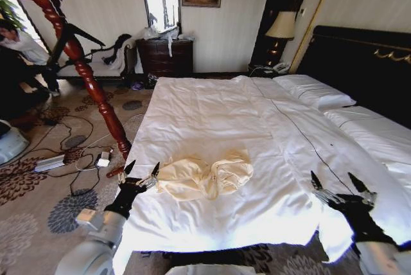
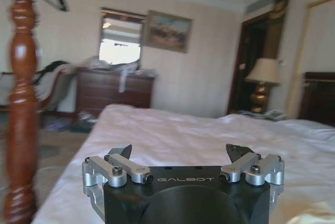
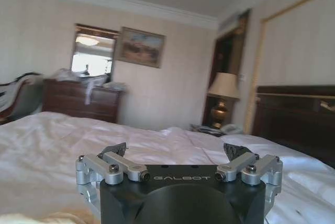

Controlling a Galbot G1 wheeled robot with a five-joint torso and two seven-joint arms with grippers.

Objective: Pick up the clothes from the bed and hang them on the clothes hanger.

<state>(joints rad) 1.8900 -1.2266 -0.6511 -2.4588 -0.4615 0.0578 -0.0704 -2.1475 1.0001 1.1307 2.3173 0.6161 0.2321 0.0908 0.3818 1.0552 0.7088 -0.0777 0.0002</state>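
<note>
The clothes (image 1: 205, 177), a crumpled cream garment, lie on the white bed (image 1: 212, 114) near its foot edge. My left gripper (image 1: 142, 168) is open at the bed's left corner, its fingertips just left of the garment and apart from it. My right gripper (image 1: 336, 182) hovers open over the duvet well to the right of the garment. A slim black clothes hanger (image 1: 82, 34) hangs on the wooden coat stand at the left. In the wrist views both the left gripper (image 2: 180, 152) and the right gripper (image 3: 175, 149) hold nothing between their spread fingers.
A red-brown turned coat stand (image 1: 96, 92) rises beside the bed's left corner. Cables and a power strip (image 1: 50, 162) lie on the patterned carpet. A dark dresser (image 1: 166, 56), a bedside lamp (image 1: 280, 26), white pillows (image 1: 314, 92) and the dark headboard (image 1: 359, 63) stand farther back.
</note>
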